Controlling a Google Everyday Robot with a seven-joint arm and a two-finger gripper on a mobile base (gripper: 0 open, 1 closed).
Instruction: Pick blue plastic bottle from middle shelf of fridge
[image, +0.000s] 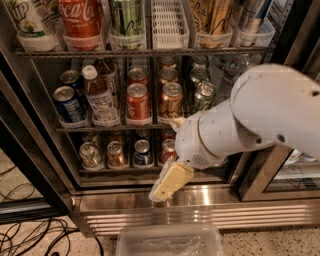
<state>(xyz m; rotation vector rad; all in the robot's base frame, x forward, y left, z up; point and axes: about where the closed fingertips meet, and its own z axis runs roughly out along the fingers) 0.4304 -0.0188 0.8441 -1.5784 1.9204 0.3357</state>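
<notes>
Claw (163, 189) low before base strip (115, 201); plastic bottle (99, 95) between blue can (67, 103), red can (138, 102).

Setting: shop or workplace break area. Evidence: commercial glass-door fridge (110, 202) stocked with rows of cans (137, 102); loose cables (30, 235) on speckled floor (260, 242). The gripper (170, 182) hangs low before the fridge.

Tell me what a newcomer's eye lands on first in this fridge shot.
The bulky white robot arm fills the right side, its cream-coloured gripper hanging low in front of the brushed steel base strip of the black-framed fridge. Behind it, the slim plastic bottle with a white cap stands at the left of the middle wire shelf, taller than the short soda cans beside it.
</notes>
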